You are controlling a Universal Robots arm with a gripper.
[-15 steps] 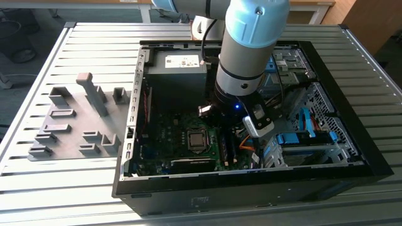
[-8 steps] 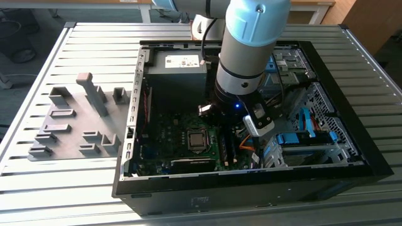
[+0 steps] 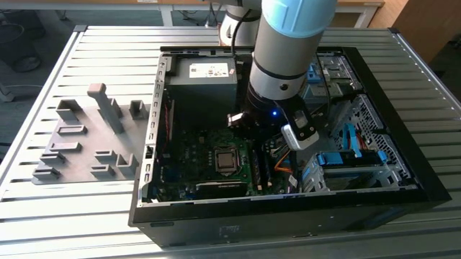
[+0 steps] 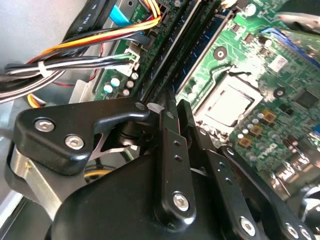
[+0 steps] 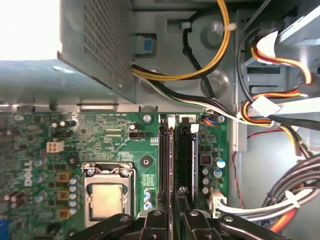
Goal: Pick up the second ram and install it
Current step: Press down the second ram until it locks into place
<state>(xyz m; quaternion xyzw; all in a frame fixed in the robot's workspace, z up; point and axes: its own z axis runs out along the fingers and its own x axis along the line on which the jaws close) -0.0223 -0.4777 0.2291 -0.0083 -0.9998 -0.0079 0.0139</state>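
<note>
**Gripper down over the memory slots, tips nearly together**

Gripper [image 5: 175,194] sits low inside the open computer case [image 3: 426,181], tips right above the two long dark memory slots [image 5: 165,160] on the green motherboard [image 5: 115,140]. In both wrist views the two black fingers [image 4: 167,125] stand close together, with a small gap between them. Cannot tell if a board is pinched in that gap.

Second ram: can't pick it out for sure. The slots run side by side beside the processor socket [image 5: 107,197], with pale latches at their far ends. Whether a strip sits in either slot is not clear.

In the exterior view the arm [image 3: 288,54] reaches down into the case near its middle, next to the metal power supply box [image 3: 205,81]. Bundled yellow, orange, black and white cables [image 5: 190,75] lie just beside the slots, on the side away from the socket.

Grey fixture plate [image 3: 79,145] with upright blocks lies on the slatted table [image 3: 72,216], towards the exterior view's left, outside the case and well apart from the gripper.
</note>
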